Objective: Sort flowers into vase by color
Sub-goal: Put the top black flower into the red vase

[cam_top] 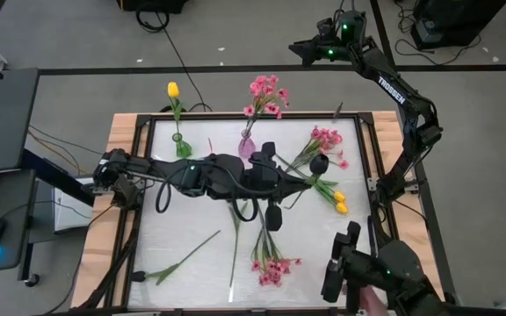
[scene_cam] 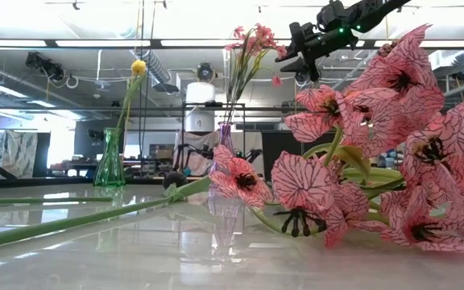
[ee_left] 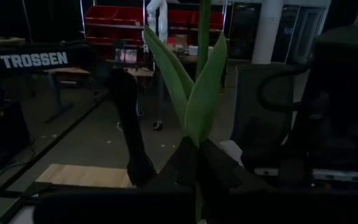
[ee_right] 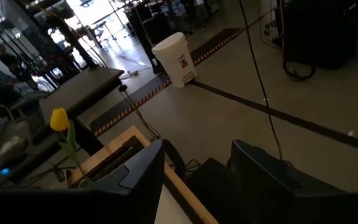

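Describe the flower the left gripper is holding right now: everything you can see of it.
The left gripper is shut on a green stem that rises straight up between its fingers in the left wrist view. Long, smooth, pointed leaves fan out just above the grip, looking like soft plastic or fabric. The bloom is out of that picture. From above, the arm reaches across the table near the purple vase, and a dark tulip head shows just beyond it, probably this flower's.
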{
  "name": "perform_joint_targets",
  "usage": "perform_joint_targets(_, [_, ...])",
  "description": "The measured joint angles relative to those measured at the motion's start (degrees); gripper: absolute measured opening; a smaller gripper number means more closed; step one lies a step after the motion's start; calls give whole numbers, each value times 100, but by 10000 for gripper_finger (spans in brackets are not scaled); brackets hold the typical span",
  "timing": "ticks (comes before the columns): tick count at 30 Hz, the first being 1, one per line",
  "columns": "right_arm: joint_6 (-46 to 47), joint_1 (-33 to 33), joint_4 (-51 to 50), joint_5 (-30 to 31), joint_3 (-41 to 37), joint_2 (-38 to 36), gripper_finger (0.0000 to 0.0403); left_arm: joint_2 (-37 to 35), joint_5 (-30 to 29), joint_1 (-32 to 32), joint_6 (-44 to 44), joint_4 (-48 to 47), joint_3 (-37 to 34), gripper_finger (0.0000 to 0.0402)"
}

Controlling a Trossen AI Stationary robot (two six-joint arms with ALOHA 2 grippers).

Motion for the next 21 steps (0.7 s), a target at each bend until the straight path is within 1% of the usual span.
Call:
perform_joint_targets(3, [323,0,33,-2,0,0,196,0,-96,-5,-9,11,0,7])
perform_joint_targets(7, [484,0,35,7,0,0,196,0,-304,-4,-11,47,0,7])
perform_joint_targets(9, [624,0,40,-3,0,0,196,0,-306,8,-11,43,0,7])
perform_joint_targets(12, [1062,0,34,-179,0,0,196,0,-305,39,-14,37,0,7])
perform_joint_targets(15, [1465,0,38,-538,0,0,196,0,-304,39,-13,26,0,7])
perform_joint_targets(18, [1504,-5,5,-1010,0,0,196,0,-304,39,74,9,0,7])
perform_joint_targets(19, [1484,-7,-74,-1267,0,0,196,0,-304,39,142,12,0,7])
perform_joint_targets(21, [1417,-25,-155,-1970,0,0,196,0,-304,39,166,12,0,7])
